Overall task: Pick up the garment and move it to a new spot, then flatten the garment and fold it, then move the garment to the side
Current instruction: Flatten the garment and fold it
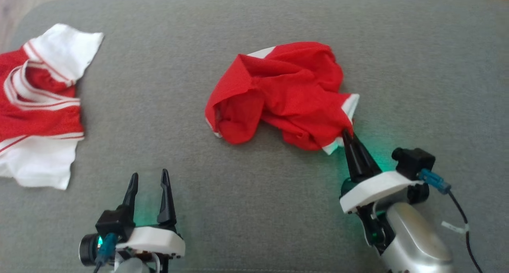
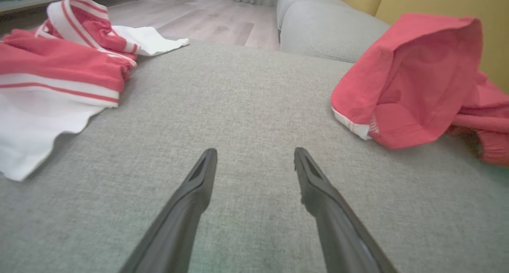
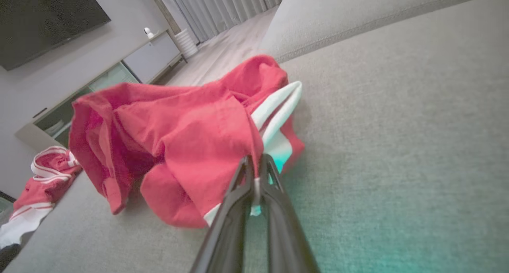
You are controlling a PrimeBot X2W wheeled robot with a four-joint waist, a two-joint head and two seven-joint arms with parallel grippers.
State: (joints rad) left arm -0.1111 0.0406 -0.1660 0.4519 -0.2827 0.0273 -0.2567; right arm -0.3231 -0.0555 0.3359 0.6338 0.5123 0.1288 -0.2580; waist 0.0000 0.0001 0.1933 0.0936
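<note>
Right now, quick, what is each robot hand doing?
Left gripper: open, holding nothing.
Right gripper: shut on the red shirt.

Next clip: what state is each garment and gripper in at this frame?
red garment: crumpled on the grey cushion, its near white-trimmed edge pinched.
right gripper: shut on the red garment's edge.
left gripper: open, empty, apart from both garments.
red-and-white garment: bunched at the cushion's left end, untouched.

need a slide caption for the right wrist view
Crumpled red garment on the grey cushion, its white-trimmed edge pinched in the shut right gripper.
</note>
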